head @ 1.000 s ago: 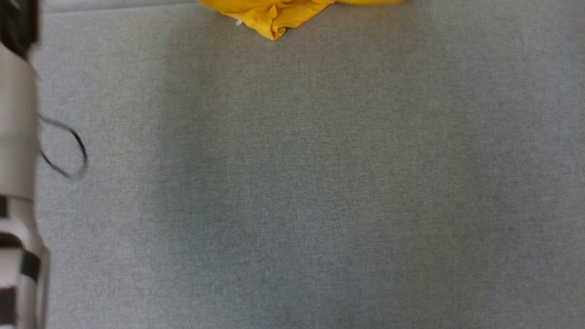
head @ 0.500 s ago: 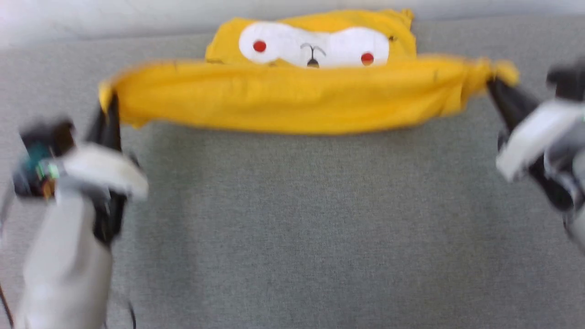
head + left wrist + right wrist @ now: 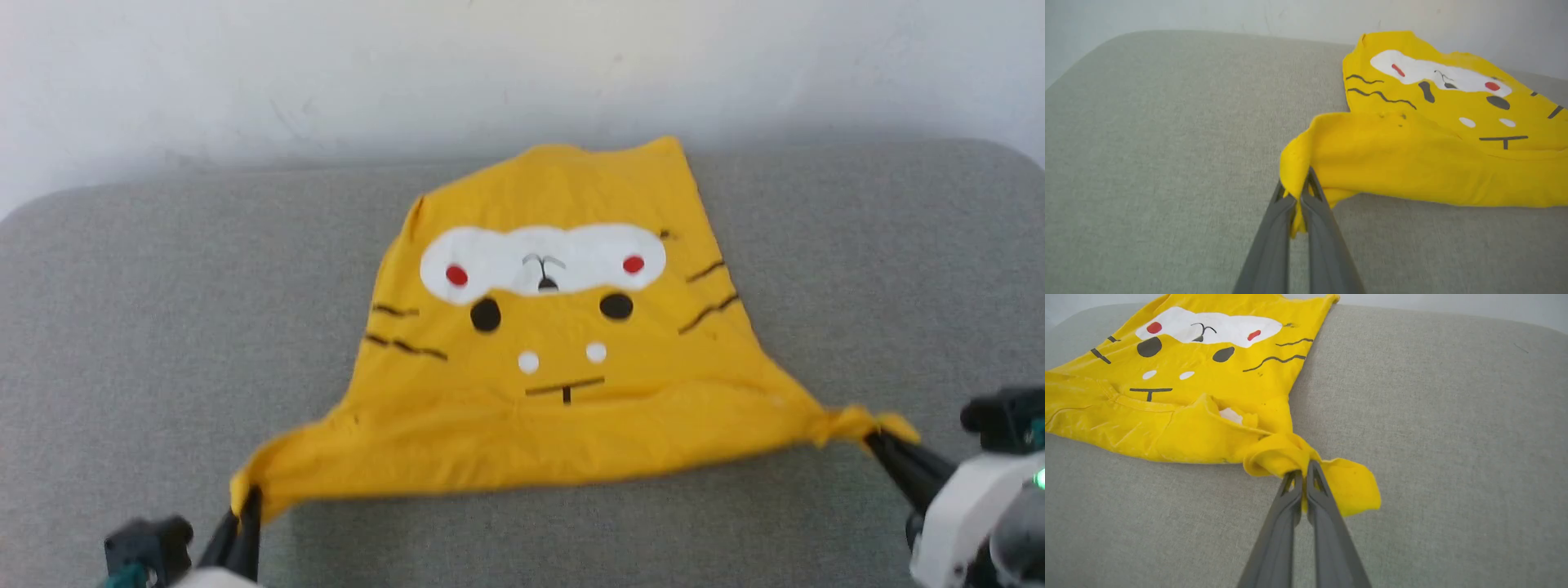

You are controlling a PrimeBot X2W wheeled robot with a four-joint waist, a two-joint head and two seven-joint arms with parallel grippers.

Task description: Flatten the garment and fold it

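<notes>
The yellow t-shirt [image 3: 563, 367] with a cartoon face print lies spread on the grey padded surface [image 3: 163, 327], print up, its far end toward the wall. My left gripper [image 3: 247, 500] is shut on its near left corner, bunched between the fingers [image 3: 1274, 228]. At the lower right, my right gripper [image 3: 872, 437] is shut on the near right corner, where cloth [image 3: 1290, 453] is rolled around the fingers [image 3: 1327, 522]. The near edge is stretched between both grippers and lifted slightly off the surface.
A white wall [image 3: 522, 65] rises right behind the surface's far edge. The grey surface has rounded far corners [image 3: 996, 155] and bare room on both sides of the shirt and in front of it.
The head camera has tilted up, so the whole view shifted. The shirt, bunched then held up stretched between both grippers, now lies drawn out toward me with the print fully showing.
</notes>
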